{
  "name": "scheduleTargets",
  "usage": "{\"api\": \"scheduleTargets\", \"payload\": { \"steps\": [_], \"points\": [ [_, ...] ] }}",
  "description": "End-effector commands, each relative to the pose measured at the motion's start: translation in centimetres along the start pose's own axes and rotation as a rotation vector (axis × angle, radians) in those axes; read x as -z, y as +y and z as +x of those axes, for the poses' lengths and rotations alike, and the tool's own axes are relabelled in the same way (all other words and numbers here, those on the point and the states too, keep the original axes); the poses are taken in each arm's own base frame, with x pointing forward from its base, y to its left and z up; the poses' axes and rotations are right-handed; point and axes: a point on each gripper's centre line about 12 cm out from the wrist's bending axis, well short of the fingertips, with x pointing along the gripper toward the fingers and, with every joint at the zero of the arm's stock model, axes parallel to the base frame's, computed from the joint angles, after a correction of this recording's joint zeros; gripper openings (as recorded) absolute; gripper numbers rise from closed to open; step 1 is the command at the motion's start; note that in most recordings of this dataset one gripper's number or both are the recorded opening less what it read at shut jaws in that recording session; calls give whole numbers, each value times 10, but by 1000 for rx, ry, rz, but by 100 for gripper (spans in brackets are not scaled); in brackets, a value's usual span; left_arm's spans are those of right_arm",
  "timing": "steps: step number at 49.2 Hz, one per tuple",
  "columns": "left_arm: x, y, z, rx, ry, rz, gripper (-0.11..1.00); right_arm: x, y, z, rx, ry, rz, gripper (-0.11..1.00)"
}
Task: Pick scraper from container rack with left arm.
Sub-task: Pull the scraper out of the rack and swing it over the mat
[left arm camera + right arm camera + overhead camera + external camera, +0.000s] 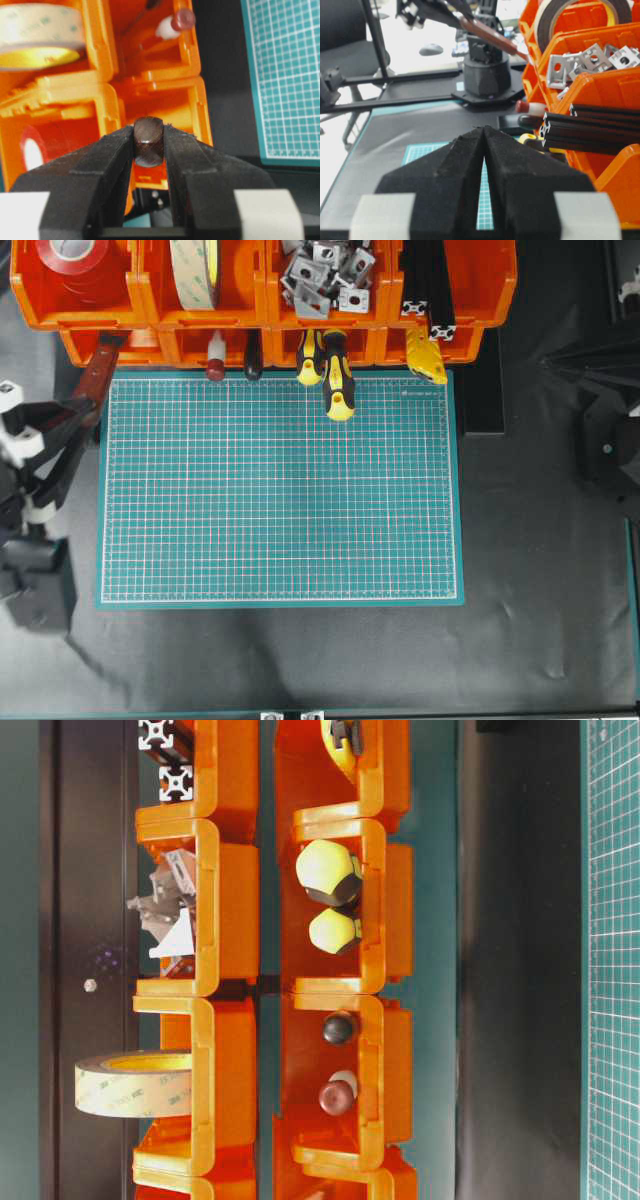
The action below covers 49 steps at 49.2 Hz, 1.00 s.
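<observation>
Wrist view close-up on the scraper (pixel 148 141) handle end, pinched between both fingers of the left gripper (pixel 149 150); jaws narrow, pads pressed on either side of the dark wood. Overhead angle instead gives the layout: reddish handle slanting at upper left of frame, upper end tucked into the lower tier of the container rack (pixel 440 300), just off the green cutting mat (pixel 280 490). Right gripper (pixel 484 137) fingertips together, holding nothing.

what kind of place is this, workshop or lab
Probably a robotics lab workbench: orange container rack of tape, brackets and hand tools, a green cutting mat, and an office chair behind.
</observation>
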Motion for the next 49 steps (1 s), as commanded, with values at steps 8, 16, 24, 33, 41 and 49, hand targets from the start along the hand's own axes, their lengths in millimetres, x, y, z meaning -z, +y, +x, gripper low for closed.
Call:
{"api": "scheduleTargets", "payload": {
  "steps": [8,16,24,33,41,49],
  "points": [
    [-24,11,-52,59,-173,-5,20,-5,0,0,-1,-12,5,-1],
    [-49,6,-75,111,-302,-19,20,-9,1,-1,-2,-26,6,-1],
    [-76,-11,-78,147,-404,3,20,-13,1,-5,-3,-38,6,-1],
    [-94,-31,-51,143,-413,76,20,-14,1,-7,-4,-43,8,-1],
    [-105,-50,-17,142,-470,250,20,-14,1,-7,-3,-43,12,-1],
    [-107,-60,21,148,-523,380,20,-15,1,-7,-4,-44,34,-1]
  ]
}}
